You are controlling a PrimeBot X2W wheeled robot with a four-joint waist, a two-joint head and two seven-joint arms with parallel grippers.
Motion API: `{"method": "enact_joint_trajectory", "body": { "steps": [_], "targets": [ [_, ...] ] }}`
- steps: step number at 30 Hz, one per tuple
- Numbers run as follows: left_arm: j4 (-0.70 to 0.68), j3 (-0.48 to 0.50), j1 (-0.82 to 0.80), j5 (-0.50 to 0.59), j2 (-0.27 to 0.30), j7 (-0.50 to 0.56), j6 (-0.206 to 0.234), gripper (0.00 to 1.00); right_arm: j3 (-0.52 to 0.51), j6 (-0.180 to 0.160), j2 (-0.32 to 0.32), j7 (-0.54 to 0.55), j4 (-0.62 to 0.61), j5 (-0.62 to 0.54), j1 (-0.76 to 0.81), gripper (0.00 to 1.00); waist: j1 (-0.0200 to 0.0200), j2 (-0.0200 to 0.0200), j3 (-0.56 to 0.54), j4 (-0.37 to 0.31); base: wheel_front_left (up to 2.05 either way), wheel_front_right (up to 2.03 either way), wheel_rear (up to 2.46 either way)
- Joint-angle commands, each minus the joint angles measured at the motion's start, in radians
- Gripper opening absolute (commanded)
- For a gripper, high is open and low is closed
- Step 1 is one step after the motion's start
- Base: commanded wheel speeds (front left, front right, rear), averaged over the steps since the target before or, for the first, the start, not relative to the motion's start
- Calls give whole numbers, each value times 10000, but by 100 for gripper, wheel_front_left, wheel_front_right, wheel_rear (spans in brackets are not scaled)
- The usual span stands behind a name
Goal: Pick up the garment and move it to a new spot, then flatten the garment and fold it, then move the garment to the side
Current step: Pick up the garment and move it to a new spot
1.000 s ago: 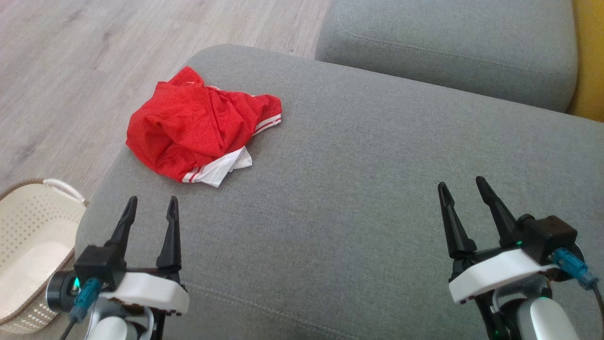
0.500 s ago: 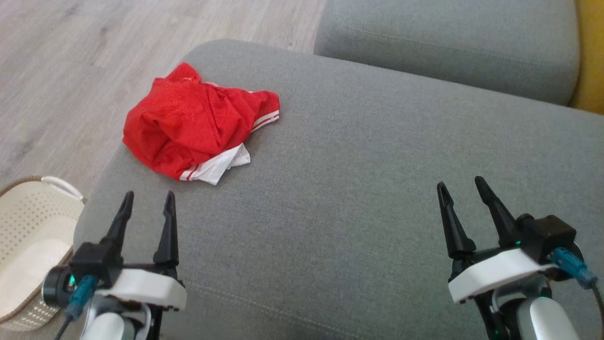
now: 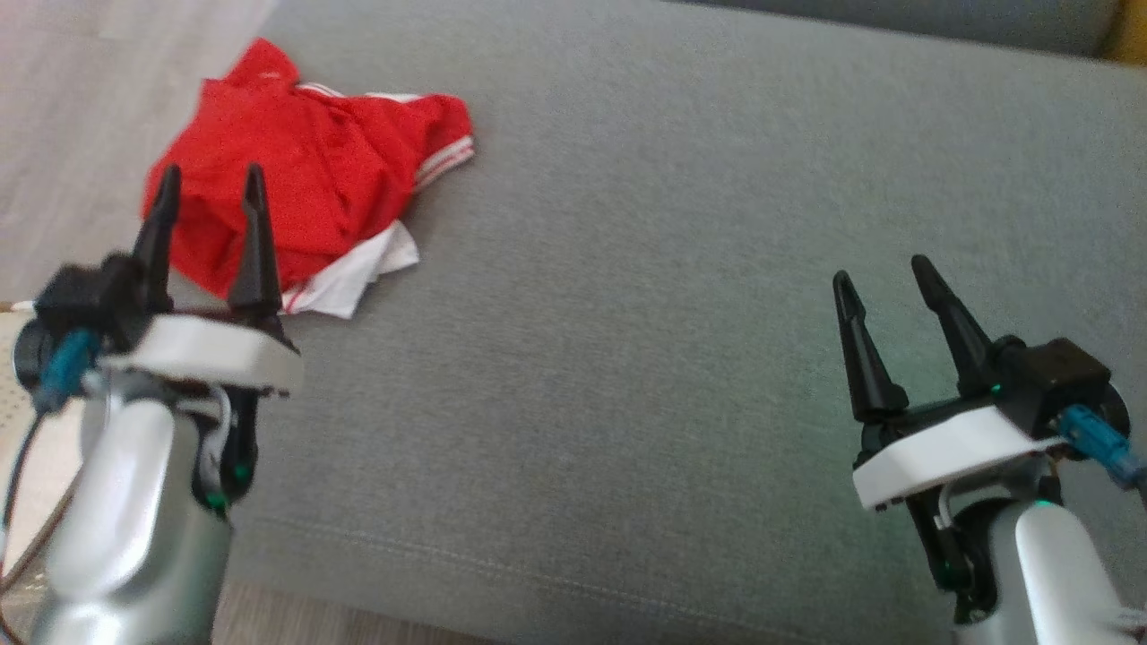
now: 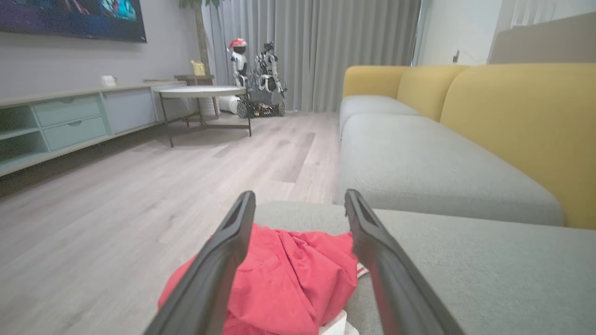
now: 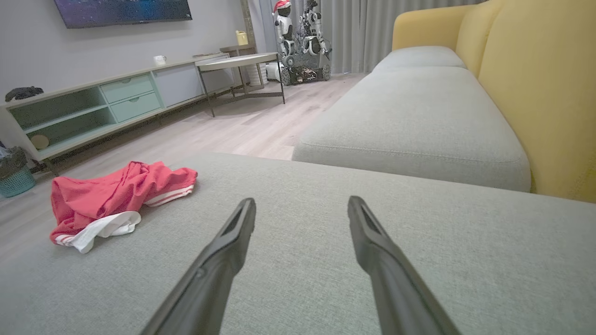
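Two grippers, both spread, nothing held. The left gripper hangs at the garment's near edge; its wrist view frames the cloth between the fingers, contact unclear. The right gripper is at 4 o'clock in the head view, well apart. The garment is crumpled red cloth with white striped trim, at 10 o'clock by the grey woven seat cushion's rounded corner. The right wrist view adds a yellow backrest and wood-look floor. Broad open cushion between the grippers.

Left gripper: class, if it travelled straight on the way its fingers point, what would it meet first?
Hard to say; the crumpled red garment lies on the grey cushion, below the fingers of the left gripper. Depth is unclear; it might meet the cloth or skim over the top.
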Motion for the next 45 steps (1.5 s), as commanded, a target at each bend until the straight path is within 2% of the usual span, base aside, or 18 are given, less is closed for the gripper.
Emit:
{"method": "enact_joint_trajectory", "body": {
  "steps": [1,10,17,20,22,26,28,32,33,36,41,45],
  "targets": [
    [198,504,-738,-124,290,-74,-142,100,243,-7,-37,43,-446,-66,-395,100,-3,0,525,-474,0,0,0],
    [5220,475,-3142,-851,452,462,-1512,100,348,-7,-37,175,-604,-249,-869,100,-3,0,1447,-1150,0,0,0],
    [8138,329,-4073,-1364,328,1478,-1984,100,356,-7,-37,149,-618,-200,-1050,100,-3,0,1705,-1416,0,0,0],
    [8672,289,-4287,-1494,266,1761,-2049,100,336,-7,-37,151,-618,-179,-1062,100,-3,0,1743,-1435,0,0,0],
    [9056,202,-4443,-1547,248,1886,-2096,0,329,-7,-37,143,-606,-160,-1082,100,-3,0,1757,-1451,0,0,0],
    [9397,39,-4600,-1380,403,1083,-2098,0,308,-7,-37,81,-555,-55,-1126,100,-3,0,1701,-1470,0,0,0],
    [9465,-5,-4635,-1262,464,534,-1906,0,280,-7,-37,3,-516,-9,-1124,100,-3,0,1593,-1458,0,0,0],
    [8937,48,-4531,-1036,570,-33,-1403,0,203,-7,-37,-234,-465,89,-1031,100,-3,0,1242,-1408,0,0,0],
    [7991,229,-4318,-885,641,-66,-1113,0,134,-7,-37,-318,-433,134,-961,100,-3,0,1033,-1391,0,0,0],
    [6030,690,-3450,-575,692,-73,-700,0,61,-7,-37,-412,-347,201,-835,100,-3,0,668,-1380,0,0,0],
    [2918,1238,-1524,98,615,-75,-194,0,-3,-7,-37,-594,-186,354,-565,100,-3,0,-15,-1426,0,0,0],
    [867,1265,67,476,510,-76,73,0,6,-7,-37,-652,-21,482,-293,100,-3,0,-567,-1571,0,0,0]
  ]
}}
